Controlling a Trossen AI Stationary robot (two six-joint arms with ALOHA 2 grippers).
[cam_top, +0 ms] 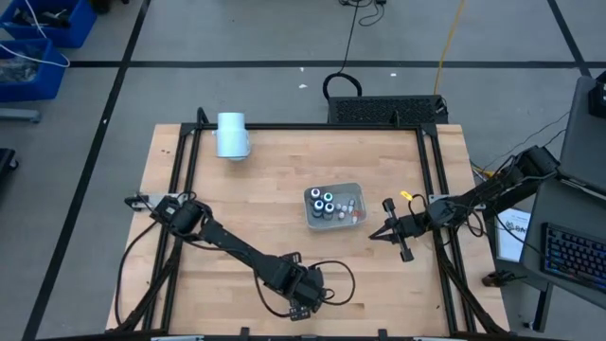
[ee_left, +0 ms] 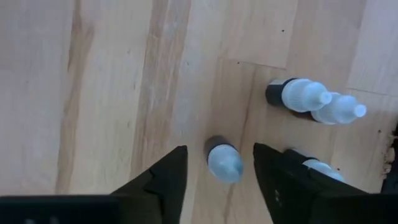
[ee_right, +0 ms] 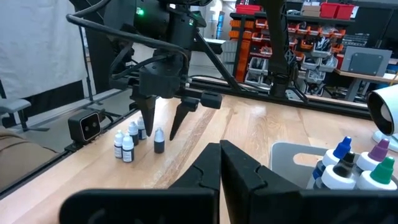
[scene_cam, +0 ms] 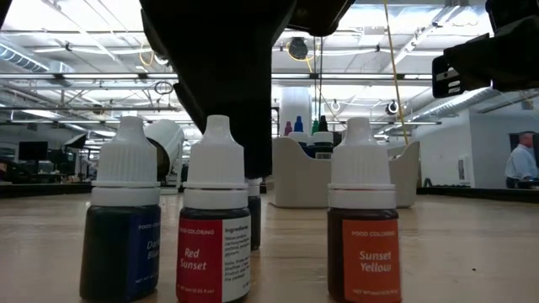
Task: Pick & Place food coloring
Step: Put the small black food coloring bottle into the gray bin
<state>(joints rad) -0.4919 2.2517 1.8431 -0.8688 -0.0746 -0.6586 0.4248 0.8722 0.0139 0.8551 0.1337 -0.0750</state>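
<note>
The food coloring is in two groups. Some bottles stand in the tray (cam_top: 333, 219) near the middle of the table, with colored tops. The others stand on the bare wood at the near edge: Sunset Yellow bottle (scene_cam: 363, 220), Red Sunset bottle (scene_cam: 215, 220) and a dark blue bottle (scene_cam: 124, 220) in a row close to the low camera. One more small bottle (ee_left: 222, 160) stands alone, just beside them, and this one I am working on.

My left gripper (ee_left: 219, 163) hangs over this bottle with one finger on each side. The jaws are half open and I see a gap on both sides of the white cap, so nothing is held.

I judge these bottles are very light, of smooth hard plastic, tall and narrow, so they tip easily if a finger pushes from one side only. The cap is tapered and can slip. I would take hold lower, on the round body or on the wide base of the cap, and close gently.

The neighbours stand near, so I must come down straight.

The right gripper (cam_top: 388, 232) waits with fingers pressed together, just right of the tray. The pale blue cylinder (cam_top: 232, 135) lies at the far left, well apart.
</note>
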